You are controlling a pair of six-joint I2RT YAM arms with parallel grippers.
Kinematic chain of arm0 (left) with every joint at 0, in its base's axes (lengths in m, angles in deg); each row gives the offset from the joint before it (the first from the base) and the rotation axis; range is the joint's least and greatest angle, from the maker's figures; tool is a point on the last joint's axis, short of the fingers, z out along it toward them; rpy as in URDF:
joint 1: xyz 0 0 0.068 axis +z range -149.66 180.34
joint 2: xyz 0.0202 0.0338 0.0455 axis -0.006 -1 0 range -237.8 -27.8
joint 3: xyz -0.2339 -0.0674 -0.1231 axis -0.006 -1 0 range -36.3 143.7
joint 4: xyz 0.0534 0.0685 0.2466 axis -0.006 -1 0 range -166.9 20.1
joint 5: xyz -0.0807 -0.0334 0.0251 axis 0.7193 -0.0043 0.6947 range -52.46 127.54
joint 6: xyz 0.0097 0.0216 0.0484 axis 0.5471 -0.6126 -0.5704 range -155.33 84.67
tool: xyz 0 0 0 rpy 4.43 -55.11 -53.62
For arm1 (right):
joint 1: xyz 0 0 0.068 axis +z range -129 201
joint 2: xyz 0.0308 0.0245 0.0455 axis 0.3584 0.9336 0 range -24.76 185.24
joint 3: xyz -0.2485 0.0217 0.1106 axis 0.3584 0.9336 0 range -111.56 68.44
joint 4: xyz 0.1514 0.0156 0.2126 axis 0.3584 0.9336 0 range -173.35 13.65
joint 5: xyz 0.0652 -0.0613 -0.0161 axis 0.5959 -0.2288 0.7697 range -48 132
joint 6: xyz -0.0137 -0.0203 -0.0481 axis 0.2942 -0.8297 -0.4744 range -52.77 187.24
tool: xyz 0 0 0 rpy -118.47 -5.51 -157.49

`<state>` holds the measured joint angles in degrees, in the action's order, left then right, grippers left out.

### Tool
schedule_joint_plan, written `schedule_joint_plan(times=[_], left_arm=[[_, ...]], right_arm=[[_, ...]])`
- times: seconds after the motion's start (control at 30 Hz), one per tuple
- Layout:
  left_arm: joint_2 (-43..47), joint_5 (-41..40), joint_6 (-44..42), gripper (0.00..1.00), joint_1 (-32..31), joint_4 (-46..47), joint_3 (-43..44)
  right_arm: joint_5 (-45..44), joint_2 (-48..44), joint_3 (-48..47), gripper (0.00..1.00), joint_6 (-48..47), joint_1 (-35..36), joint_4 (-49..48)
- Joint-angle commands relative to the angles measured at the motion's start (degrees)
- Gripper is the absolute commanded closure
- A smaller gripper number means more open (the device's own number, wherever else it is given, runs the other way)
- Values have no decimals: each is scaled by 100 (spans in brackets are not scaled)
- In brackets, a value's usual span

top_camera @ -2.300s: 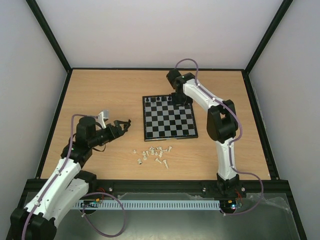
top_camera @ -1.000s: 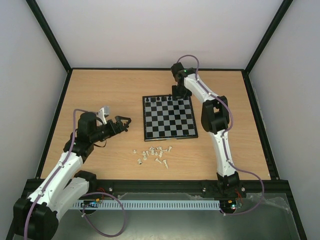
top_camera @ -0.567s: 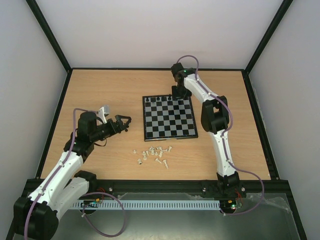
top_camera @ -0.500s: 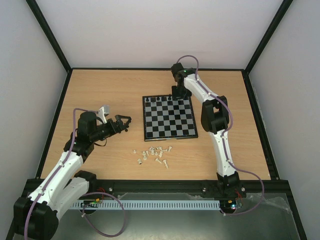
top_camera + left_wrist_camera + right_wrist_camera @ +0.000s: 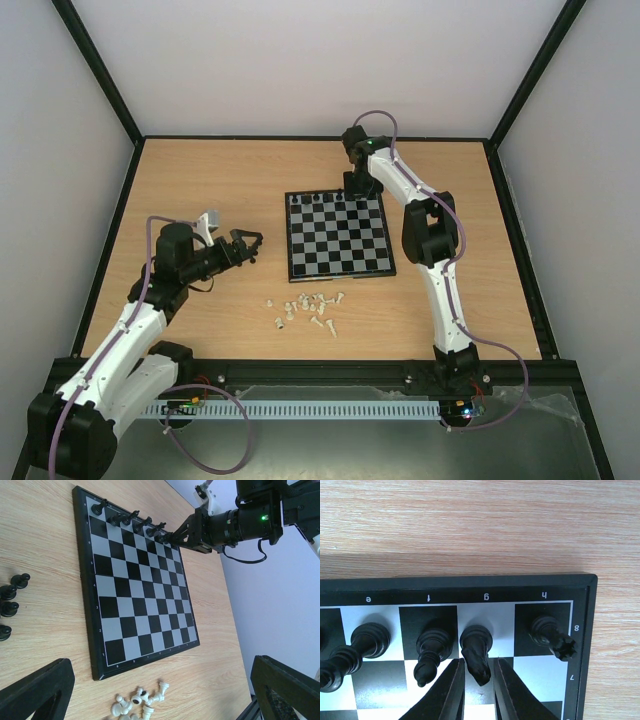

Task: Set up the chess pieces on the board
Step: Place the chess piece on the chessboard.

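**Knight bracketed on the far rank**

Pale turned chessmen (image 5: 308, 308) lie tumbled on the wood-grain table (image 5: 200, 180), just before the flat chequered board (image 5: 340, 245). The left gripper (image 5: 255, 245) gapes wide. On the far rank, the right gripper (image 5: 478, 663) brackets an upright black knight (image 5: 476, 650) with its tapered fingers. Whether it is pinched or freed, I cannot tell.

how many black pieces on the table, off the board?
4, on the table left of the board in the left wrist view: top piece, second piece, third piece, bottom piece. More may sit past the frame edge.
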<state>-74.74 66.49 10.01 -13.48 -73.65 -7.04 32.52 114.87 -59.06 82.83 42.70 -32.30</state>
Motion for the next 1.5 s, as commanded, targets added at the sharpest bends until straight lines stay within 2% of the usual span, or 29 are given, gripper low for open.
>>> schedule_joint_plan(times=[0.0, 0.7, 0.8, 1.1, 1.27, 1.37, 1.4, 1.47], left_arm=[[-21, 82, 10, 1, 29, 188, 87], [-35, 103, 71, 0, 30, 295, 64], [-43, 96, 82, 0, 32, 308, 66], [-57, -35, 71, 1, 30, 301, 104], [-110, -134, 70, 0, 34, 298, 172], [-142, -223, 32, 1, 29, 263, 234], [-180, -280, -28, 0, 30, 211, 285], [-258, -380, -163, 0, 29, -40, 454]], right_arm=[[-47, 135, -135, 82, -22, -25, 108], [-23, -148, 15, 78, 7, -75, -93], [71, -331, 173, 75, -1, -73, -209], [-14, -1183, 787, 52, 77, -69, -541], [42, -1928, 1357, 47, 190, -69, -787], [258, -2648, 2060, 42, 289, -28, -1090], [495, -2973, 2411, 38, 325, -2, -1245], [877, -3684, 3201, 18, 425, 56, -1668]])
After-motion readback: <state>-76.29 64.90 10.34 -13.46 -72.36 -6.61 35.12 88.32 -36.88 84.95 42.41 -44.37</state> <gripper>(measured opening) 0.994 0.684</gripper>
